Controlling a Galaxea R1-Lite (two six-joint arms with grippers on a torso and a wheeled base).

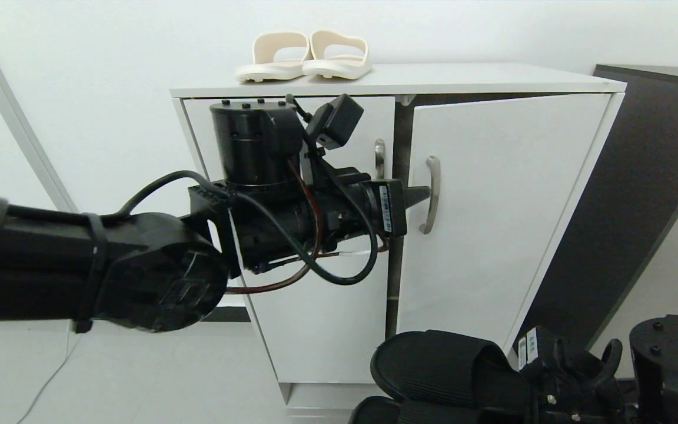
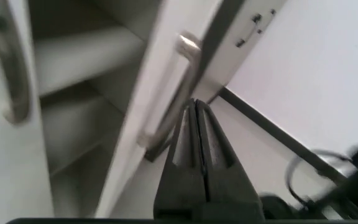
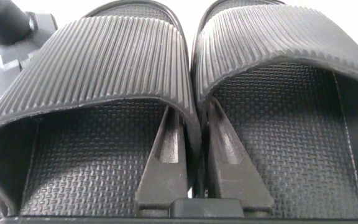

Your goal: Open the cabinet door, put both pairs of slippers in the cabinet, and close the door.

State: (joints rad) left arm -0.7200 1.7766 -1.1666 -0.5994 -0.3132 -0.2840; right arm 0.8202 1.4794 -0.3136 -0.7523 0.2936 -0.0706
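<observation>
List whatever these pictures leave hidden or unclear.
- Head view: the left arm covers part of the white two-door cabinet; a dark gap hides its inside.
- Left wrist view: blur leaves unclear whether the left claw touches the silver bar handle.
- Head view: the bottom edge cuts off the black ribbed rubber slippers.

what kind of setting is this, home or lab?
Probably an indoor entryway-style corner, home or a mock-up; I can't tell which. Cues: a white two-door cabinet against a bare white wall, cream slippers on its top, and black slippers pinched in the right hand.
</observation>
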